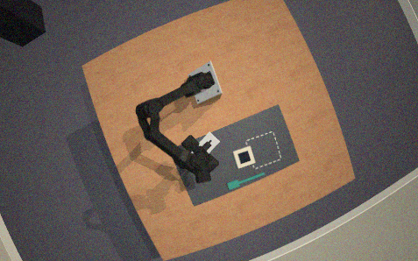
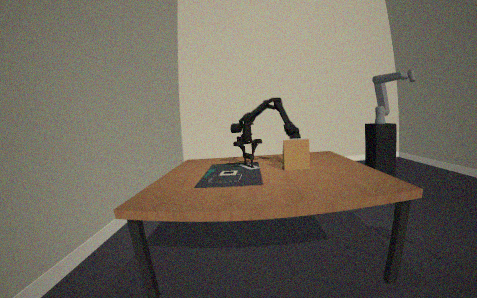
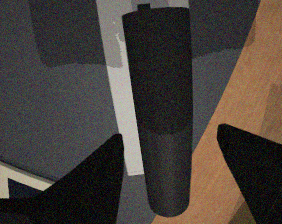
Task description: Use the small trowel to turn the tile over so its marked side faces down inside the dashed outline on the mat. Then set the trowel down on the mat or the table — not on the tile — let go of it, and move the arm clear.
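Leftmost in my wrist view, beyond my left-hand fingertip, lies the tile [image 1: 244, 157] [image 2: 228, 173] [image 3: 2, 182], flat on the mat [image 1: 216, 190] [image 2: 206, 183] [image 3: 72, 105], marked side up and well apart from me. The dashed outline [image 1: 279, 151] is farther off on that same side, just past the tile. The tile looks stiff and thin; I would expect it to slide when pushed, so the blade should get under an edge.

Next, between my fingertips, is the trowel [image 1: 214, 140] [image 2: 252, 167] [image 3: 164, 110]. My gripper [image 1: 200, 158] [image 2: 248, 164] [image 3: 170, 136] stands a little over half open, holding nothing, with a gap on each side of the dark handle. That handle's long axis runs almost straight up and down my wrist view, nearly in line with the pale blade showing beneath and beside it; its rounded end points to the bottom, its narrow stub to the top. I judge it light and stiff, rounded enough to roll in a loose grip. I'd take it at mid-handle, squarely across the axis, leaving the blade free.

Past my right-hand fingertip, the mat gives way to the wooden table [image 1: 262, 52] [image 2: 294, 200] [image 3: 252, 95].
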`<state>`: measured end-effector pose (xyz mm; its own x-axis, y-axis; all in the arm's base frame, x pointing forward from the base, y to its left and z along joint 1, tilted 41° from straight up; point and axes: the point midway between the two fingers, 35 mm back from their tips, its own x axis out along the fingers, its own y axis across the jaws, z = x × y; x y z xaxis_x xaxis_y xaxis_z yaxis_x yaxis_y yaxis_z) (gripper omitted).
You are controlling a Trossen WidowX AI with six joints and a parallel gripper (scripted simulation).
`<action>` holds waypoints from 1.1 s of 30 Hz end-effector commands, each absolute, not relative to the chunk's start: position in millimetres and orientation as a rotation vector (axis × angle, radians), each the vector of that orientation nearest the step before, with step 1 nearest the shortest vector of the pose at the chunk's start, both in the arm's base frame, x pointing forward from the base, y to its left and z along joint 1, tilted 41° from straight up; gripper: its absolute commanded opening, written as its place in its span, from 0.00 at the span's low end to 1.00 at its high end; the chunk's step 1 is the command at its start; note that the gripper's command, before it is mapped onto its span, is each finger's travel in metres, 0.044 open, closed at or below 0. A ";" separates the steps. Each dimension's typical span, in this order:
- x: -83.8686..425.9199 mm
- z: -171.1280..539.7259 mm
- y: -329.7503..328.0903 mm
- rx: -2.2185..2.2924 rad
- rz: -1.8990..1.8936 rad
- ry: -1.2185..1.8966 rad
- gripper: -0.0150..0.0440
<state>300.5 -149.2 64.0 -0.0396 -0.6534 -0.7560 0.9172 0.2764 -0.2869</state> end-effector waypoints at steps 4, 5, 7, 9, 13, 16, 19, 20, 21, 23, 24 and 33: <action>304.3 89.3 -129.3 0.353 -1.298 0.940 0.71; 304.3 89.3 -129.3 0.353 -1.298 0.940 0.71; 304.3 89.3 -129.3 0.353 -1.298 0.940 0.71; 306.3 94.9 -123.4 0.354 -1.289 0.939 0.76; 306.2 97.3 -121.3 0.354 -1.289 0.939 0.76; 302.4 92.4 -124.4 0.392 -1.265 0.958 0.76; 295.6 83.2 -129.9 0.465 -1.207 0.986 0.76; 293.5 80.5 -131.5 0.488 -1.186 0.993 0.76; 291.5 77.8 -133.1 0.510 -1.164 0.998 0.76; 287.9 73.1 -135.9 0.552 -1.118 1.004 0.76; 286.2 71.0 -137.2 0.571 -1.093 1.005 0.76; 273.7 59.3 -146.5 0.692 -0.855 0.951 0.76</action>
<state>279.7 -143.2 63.0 0.2265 -0.3641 -0.9034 0.8932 0.4475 0.0436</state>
